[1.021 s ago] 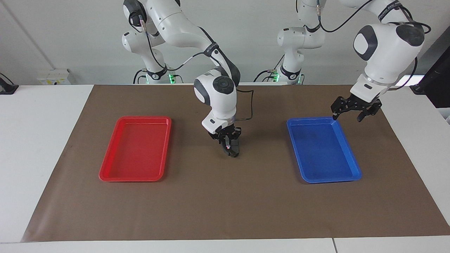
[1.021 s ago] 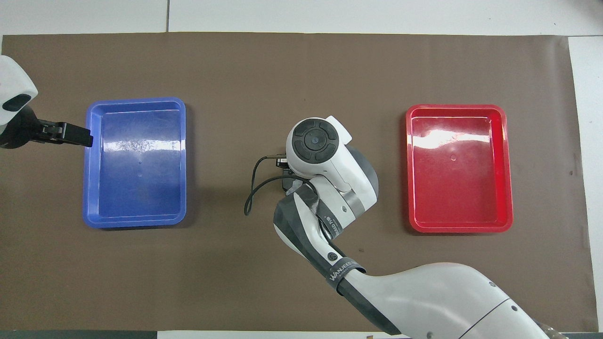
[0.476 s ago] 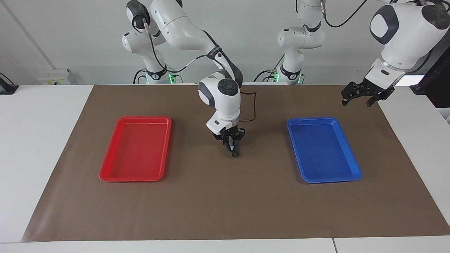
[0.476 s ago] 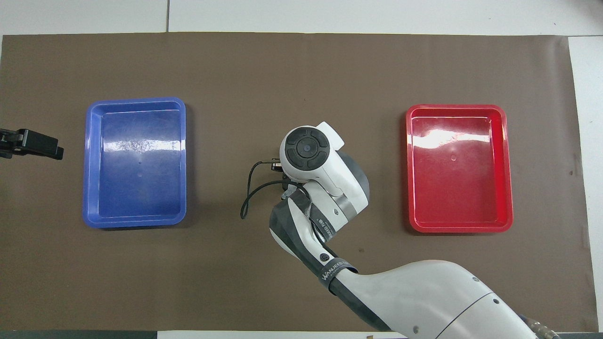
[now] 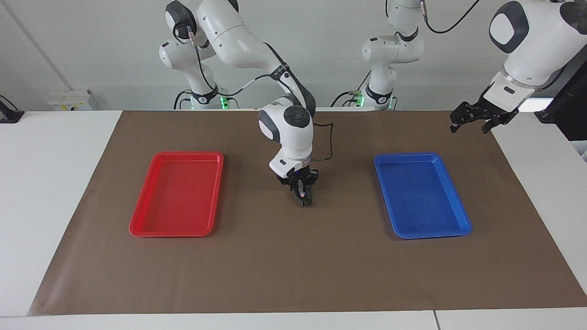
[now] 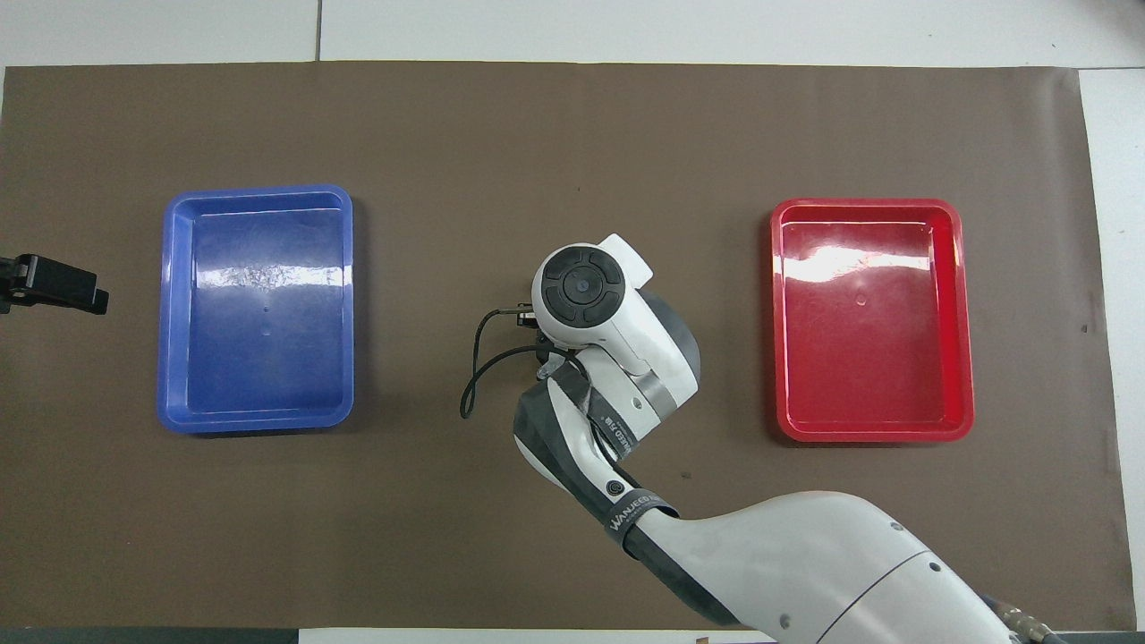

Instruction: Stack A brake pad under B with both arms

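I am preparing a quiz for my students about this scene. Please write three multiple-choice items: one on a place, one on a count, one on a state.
1. The right gripper is low over:
A the mat between the red tray and the blue tray
B the red tray
C the blue tray

2. How many trays lie on the mat?
A one
B two
C three

3. The left gripper is:
A lying in the blue tray
B touching the red tray
C up in the air

Answers: 1 A, it hangs midway between the trays; 2 B, one red and one blue; 3 C, it is raised, touching nothing.
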Robot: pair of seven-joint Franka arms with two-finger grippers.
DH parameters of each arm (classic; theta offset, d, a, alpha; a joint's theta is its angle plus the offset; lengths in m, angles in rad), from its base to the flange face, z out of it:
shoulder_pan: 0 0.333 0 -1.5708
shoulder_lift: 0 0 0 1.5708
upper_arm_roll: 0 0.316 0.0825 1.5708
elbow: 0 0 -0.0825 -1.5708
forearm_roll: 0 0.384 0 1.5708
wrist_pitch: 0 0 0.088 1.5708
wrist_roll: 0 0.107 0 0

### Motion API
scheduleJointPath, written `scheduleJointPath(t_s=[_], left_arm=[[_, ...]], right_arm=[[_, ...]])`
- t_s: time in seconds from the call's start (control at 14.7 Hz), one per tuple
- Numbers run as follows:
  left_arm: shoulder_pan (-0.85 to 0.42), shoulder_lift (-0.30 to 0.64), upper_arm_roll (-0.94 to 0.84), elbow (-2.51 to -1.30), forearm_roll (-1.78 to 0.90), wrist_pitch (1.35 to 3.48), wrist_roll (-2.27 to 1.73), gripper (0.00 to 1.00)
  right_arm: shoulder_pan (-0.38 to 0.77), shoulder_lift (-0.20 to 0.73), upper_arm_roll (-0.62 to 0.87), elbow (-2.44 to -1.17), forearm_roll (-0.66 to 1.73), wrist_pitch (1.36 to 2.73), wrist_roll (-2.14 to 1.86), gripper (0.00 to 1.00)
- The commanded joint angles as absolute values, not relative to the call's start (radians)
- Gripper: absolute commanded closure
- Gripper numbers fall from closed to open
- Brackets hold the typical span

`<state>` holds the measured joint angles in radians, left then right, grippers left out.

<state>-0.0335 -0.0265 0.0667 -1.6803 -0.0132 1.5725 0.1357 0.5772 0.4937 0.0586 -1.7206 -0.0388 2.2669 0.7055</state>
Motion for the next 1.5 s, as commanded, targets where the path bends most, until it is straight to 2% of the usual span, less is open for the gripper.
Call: scheduleJointPath(t_s=[0.0,0.82,0.88,1.02,1.09,1.16,1.43], left_arm=[[-0.028,-0.035,0.061,-1.675,-0.002,1.565,0.135,0.01],[-0.038,-0.029,0.058,-1.667,0.032,1.588,0.031,0.0],[-0.038,-0.031,0.057,-1.674,0.032,1.592,0.029,0.0],[-0.038,-0.032,0.055,-1.675,0.032,1.592,0.031,0.0],[-0.038,-0.034,0.055,-1.675,0.032,1.592,0.037,0.0],[-0.037,-0.034,0.055,-1.675,0.032,1.592,0.038,0.0],[-0.032,-0.034,0.055,-1.677,0.032,1.588,0.035,0.0]], right_arm=[[0.575,0.48,0.06,-1.736,-0.051,2.293,0.678,1.0],[0.577,0.48,0.061,-1.749,-0.051,2.326,0.669,1.0],[0.575,0.48,0.061,-1.749,-0.051,2.324,0.667,0.94],[0.575,0.48,0.063,-1.755,-0.046,2.327,0.669,0.54],[0.575,0.48,0.061,-1.756,-0.045,2.327,0.669,0.23],[0.575,0.479,0.061,-1.756,-0.044,2.327,0.67,0.0],[0.574,0.473,0.058,-1.726,-0.048,2.286,0.673,0.0]])
